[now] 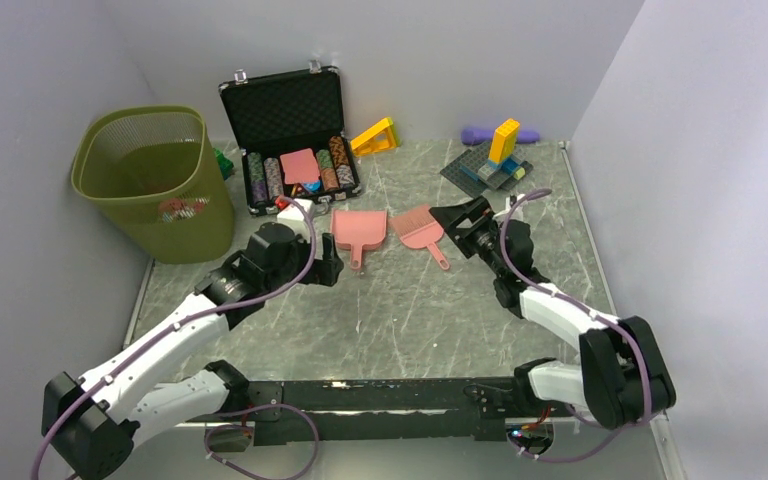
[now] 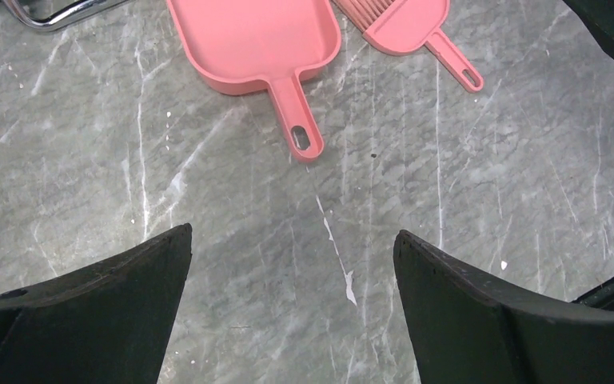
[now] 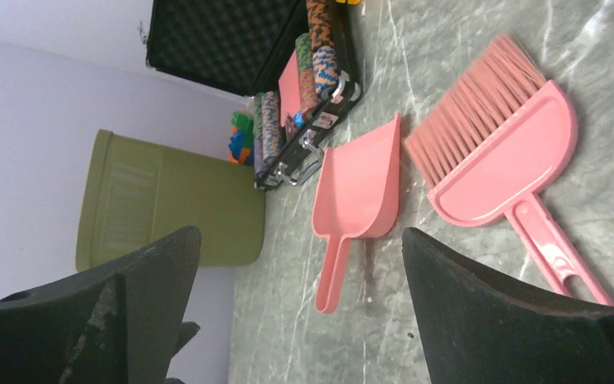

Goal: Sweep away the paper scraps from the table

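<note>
No paper scraps show on the grey-green marble table (image 1: 400, 310). Red and white bits (image 1: 182, 208) show through the mesh of the green bin (image 1: 150, 180); I cannot tell what they are. A pink dustpan (image 1: 360, 230) and a pink brush (image 1: 420, 228) lie side by side mid-table, handles toward me. My left gripper (image 1: 328, 268) is open and empty, just left of the dustpan handle, above bare table (image 2: 292, 232). My right gripper (image 1: 448, 215) is open and empty, just right of the brush (image 3: 500, 156); its view also shows the dustpan (image 3: 360, 188).
The bin stands at the far left. An open black case (image 1: 290, 140) with rows of poker chips stands behind the dustpan. A dark baseplate with yellow and blue blocks (image 1: 487, 168) is at the far right, a yellow block (image 1: 375, 135) beside the case.
</note>
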Robot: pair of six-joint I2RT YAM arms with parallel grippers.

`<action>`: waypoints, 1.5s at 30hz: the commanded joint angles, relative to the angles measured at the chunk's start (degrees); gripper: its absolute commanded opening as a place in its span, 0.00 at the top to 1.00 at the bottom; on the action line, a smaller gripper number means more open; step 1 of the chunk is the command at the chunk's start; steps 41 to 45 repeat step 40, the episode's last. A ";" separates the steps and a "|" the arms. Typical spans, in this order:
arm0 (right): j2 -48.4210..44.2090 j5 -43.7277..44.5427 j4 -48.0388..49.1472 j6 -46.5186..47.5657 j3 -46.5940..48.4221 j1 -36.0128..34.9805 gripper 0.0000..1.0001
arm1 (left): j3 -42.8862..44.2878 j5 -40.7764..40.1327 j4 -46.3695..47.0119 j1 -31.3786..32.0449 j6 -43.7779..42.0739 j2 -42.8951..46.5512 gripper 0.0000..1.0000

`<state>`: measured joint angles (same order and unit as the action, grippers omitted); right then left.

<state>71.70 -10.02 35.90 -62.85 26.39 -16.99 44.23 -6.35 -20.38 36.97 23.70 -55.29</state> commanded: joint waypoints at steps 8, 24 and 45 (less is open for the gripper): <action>-21.44 14.22 -27.62 17.39 3.15 0.30 0.00 | -3.40 0.82 4.24 0.27 1.02 8.12 0.01; -52.85 14.55 -45.57 37.67 -0.05 0.29 0.00 | -15.68 -3.49 6.10 0.47 5.10 29.82 0.01; -66.86 15.08 -49.79 38.05 -4.99 0.22 0.00 | -22.62 -3.52 6.87 0.40 6.73 37.23 0.01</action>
